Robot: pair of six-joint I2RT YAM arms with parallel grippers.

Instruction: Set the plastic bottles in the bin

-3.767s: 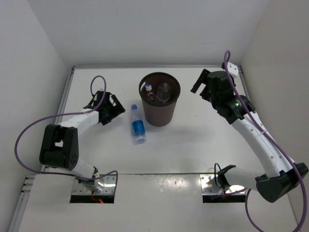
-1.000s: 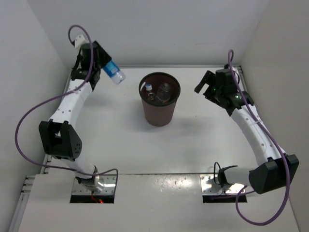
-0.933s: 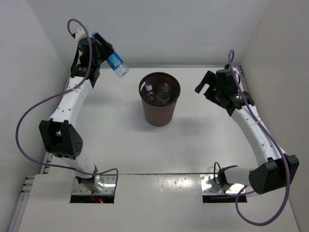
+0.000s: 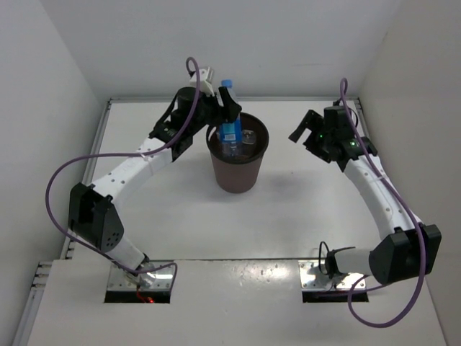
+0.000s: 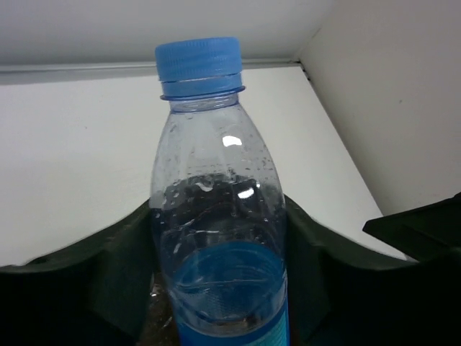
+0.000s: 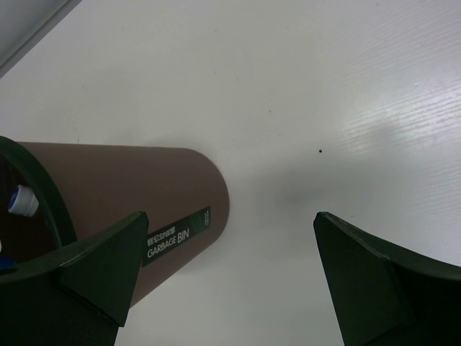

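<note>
A clear, blue-labelled plastic bottle (image 4: pixel 230 128) with a blue cap stands upright, cap up, over the back left part of the bin's mouth. My left gripper (image 4: pixel 220 115) is opening around its body. In the left wrist view the bottle (image 5: pixel 216 216) fills the space between the dark fingers (image 5: pixel 108 274). The dark brown bin (image 4: pixel 238 173) stands mid-table; another clear bottle (image 4: pixel 249 137) lies inside it. My right gripper (image 4: pixel 303 125) hangs open to the right of the bin, holding nothing. The right wrist view shows the bin's side (image 6: pixel 130 187) and a white cap (image 6: pixel 23 200) inside it.
White walls close in the table on the left, back and right. The right wall (image 4: pixel 418 108) lies close behind my right arm. Two metal base plates (image 4: pixel 137 285) sit at the near edge. A purple cable loops off each arm.
My left arm has swung right from the back left wall, carrying the bottle over the bin. The bottle has turned from tilted to upright. The right arm has hardly moved.
</note>
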